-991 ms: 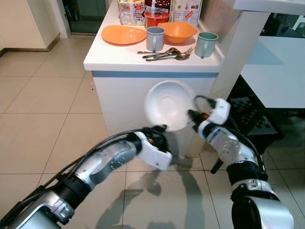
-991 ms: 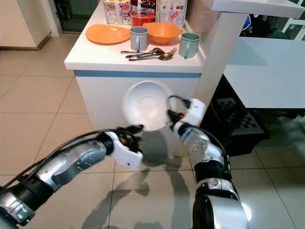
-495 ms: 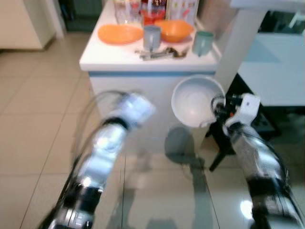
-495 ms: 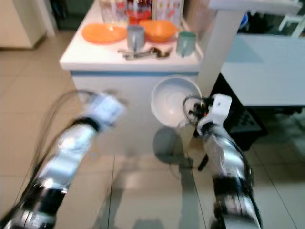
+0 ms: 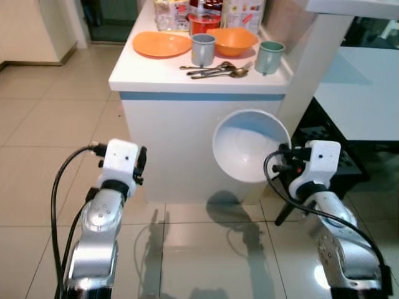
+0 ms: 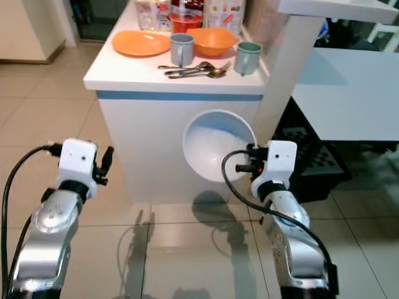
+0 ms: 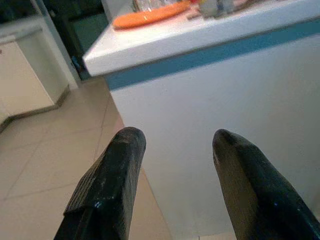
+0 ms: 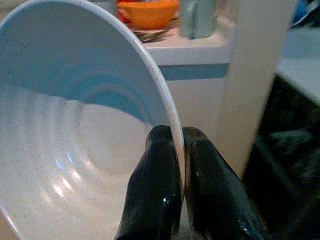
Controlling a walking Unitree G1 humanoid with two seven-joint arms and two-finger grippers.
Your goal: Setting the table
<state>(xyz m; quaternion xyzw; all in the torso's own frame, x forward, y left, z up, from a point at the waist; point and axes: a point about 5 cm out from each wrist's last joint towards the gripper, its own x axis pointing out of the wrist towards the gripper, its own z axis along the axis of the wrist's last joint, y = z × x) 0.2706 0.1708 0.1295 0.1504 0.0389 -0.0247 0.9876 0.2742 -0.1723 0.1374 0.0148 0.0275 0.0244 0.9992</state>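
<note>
The right gripper [image 8: 181, 145] has its two black fingers pinched hard together on the rim of a white bowl [image 5: 249, 146], one finger inside the wall and one outside, so the bowl hangs tipped on edge with its hollow facing back toward the robot. Taking the white counter [image 5: 156, 73] as the landmark, the bowl is in the air in front of its white face, below the blue band under the top and toward the pillar side. On top of the counter sit an orange plate [image 5: 161, 44], an orange bowl [image 5: 232, 40], a grey mug [image 5: 202, 50], a green mug [image 5: 269, 56] and a loose bunch of cutlery [image 5: 217, 70] between the mugs. The left gripper [image 7: 172, 150] holds nothing; its fingers stand well apart and point at the counter's front face, low and toward the corner nearest the plate. The step in hand looks like carrying the bowl to its place. A rim pinch gives little hold against twisting, so the wrist should likely move slowly and avoid jerks. The bowl should rise above the counter edge before it goes forward, since the rim could knock the front lip. It would be wise to level it before setting down, on a bare patch clear of the cutlery.
</note>
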